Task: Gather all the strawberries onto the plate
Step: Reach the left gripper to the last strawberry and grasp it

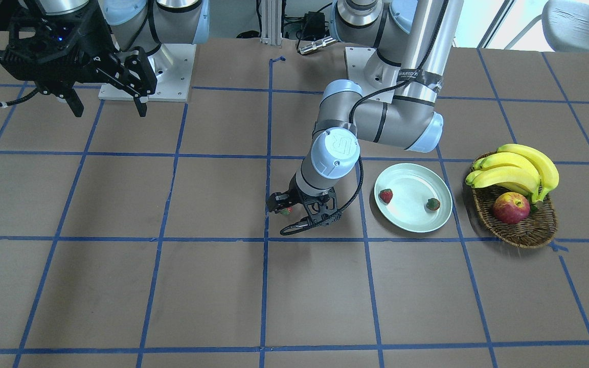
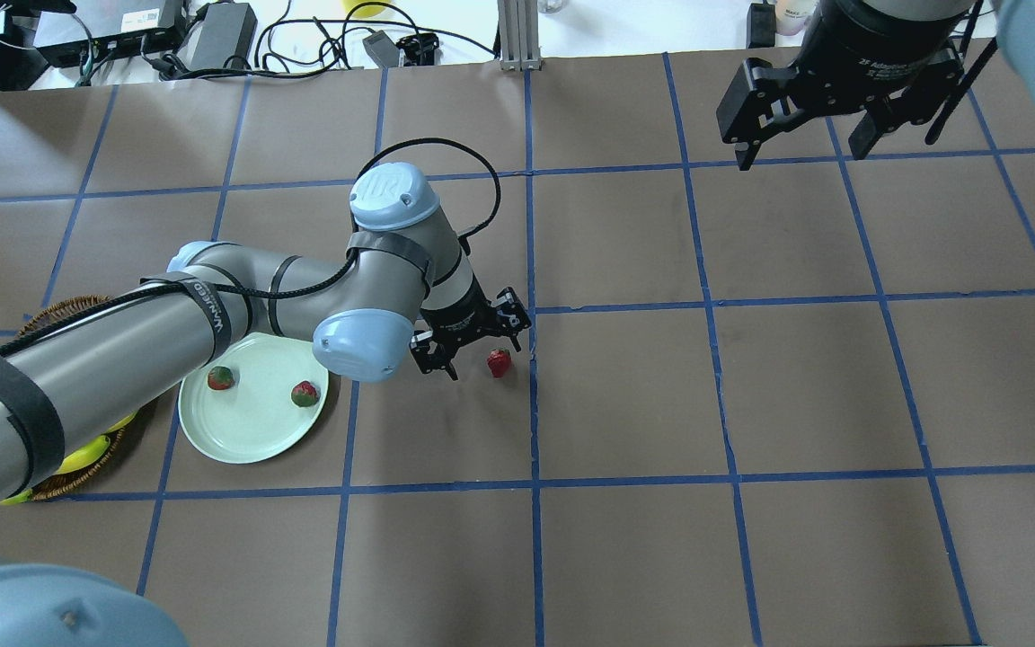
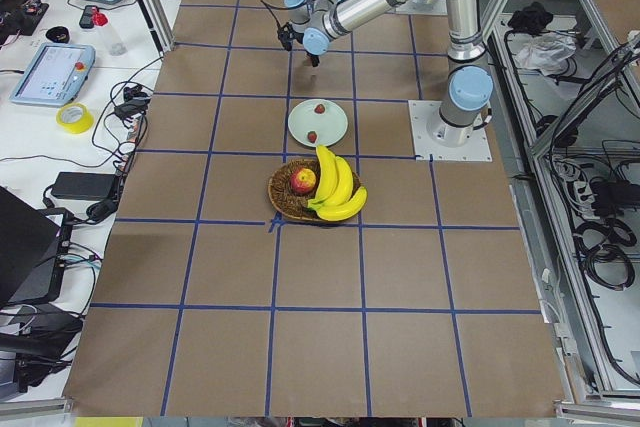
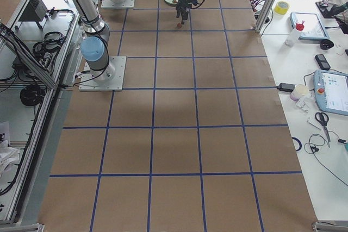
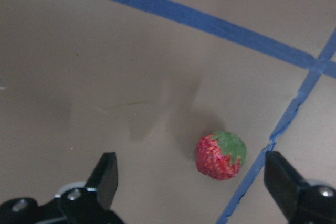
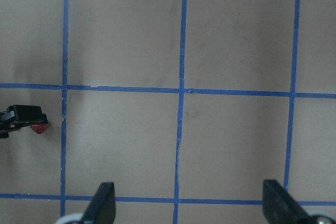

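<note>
Left fingers (image 5: 107,174) spread wide above red, green-capped strawberry (image 5: 220,156); brown desk (image 5: 105,77), blue tape grid (image 5: 210,22); right fingers (image 6: 102,203) spread too.

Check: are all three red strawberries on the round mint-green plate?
No, one red strawberry lies on the brown table, outside the mint-green plate.

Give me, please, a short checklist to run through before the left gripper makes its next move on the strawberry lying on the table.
1. Left gripper open: ok.
2. Loose strawberry between its fingers: ok, though off-centre, nearer one finger.
3. Fingers low enough to close on the berry: cannot tell.
4. Plate has bare room beside the two strawberries on it: ok.
5. Right gripper well away from the route to the plate: ok.
</note>
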Action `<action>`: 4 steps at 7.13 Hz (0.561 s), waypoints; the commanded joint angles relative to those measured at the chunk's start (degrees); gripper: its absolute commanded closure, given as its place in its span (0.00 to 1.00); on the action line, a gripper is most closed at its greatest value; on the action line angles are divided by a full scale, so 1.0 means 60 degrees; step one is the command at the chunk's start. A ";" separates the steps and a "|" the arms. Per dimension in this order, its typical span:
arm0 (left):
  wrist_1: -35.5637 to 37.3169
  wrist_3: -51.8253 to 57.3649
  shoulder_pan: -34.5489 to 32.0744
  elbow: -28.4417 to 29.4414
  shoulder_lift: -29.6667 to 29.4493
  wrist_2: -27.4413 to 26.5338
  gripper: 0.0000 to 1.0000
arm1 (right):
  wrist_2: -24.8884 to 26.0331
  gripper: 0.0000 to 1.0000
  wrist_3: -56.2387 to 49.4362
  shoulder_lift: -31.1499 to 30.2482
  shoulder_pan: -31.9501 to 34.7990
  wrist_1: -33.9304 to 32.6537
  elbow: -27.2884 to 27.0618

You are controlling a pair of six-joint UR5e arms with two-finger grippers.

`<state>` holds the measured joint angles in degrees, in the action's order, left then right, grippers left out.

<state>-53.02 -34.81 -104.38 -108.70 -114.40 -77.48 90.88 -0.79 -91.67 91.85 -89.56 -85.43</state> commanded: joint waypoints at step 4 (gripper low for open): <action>0.0004 -0.0057 -0.0051 0.0345 -0.0036 -0.0572 1.00 | 0.0000 0.00 0.0000 0.0000 0.0000 0.0000 0.0000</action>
<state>-52.76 -35.58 -104.87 -107.95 -115.02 -78.41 90.88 -0.79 -91.67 91.85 -89.56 -85.43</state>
